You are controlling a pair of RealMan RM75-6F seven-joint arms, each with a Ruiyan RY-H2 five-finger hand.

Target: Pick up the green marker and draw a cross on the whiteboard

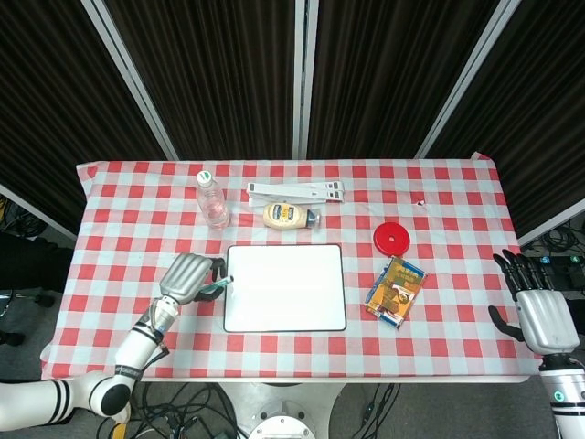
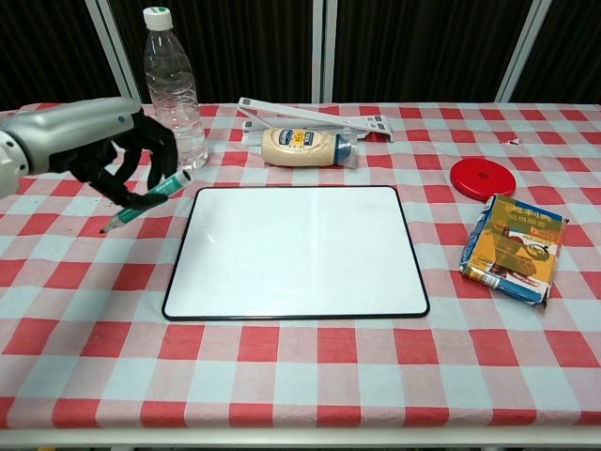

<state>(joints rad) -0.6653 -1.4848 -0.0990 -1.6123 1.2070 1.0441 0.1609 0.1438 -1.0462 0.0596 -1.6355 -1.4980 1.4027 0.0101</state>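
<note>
Slim green marker [image 2: 147,199] tilted, tip down, pinched in left robot hand [image 2: 103,146], right robot hand [image 1: 539,311] spread empty

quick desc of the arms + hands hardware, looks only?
Both hands have a silver metallic back shell and black fingers: left hand, right hand. The left arm is glossy white in rounded segments with black bands at the joints. The right arm shows a white wrist with a black ring and a small green mark.

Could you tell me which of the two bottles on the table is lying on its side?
The mayonnaise bottle, the squat cream-coloured one just behind the whiteboard, lies on its side. The clear water bottle to its left stands upright.
</note>
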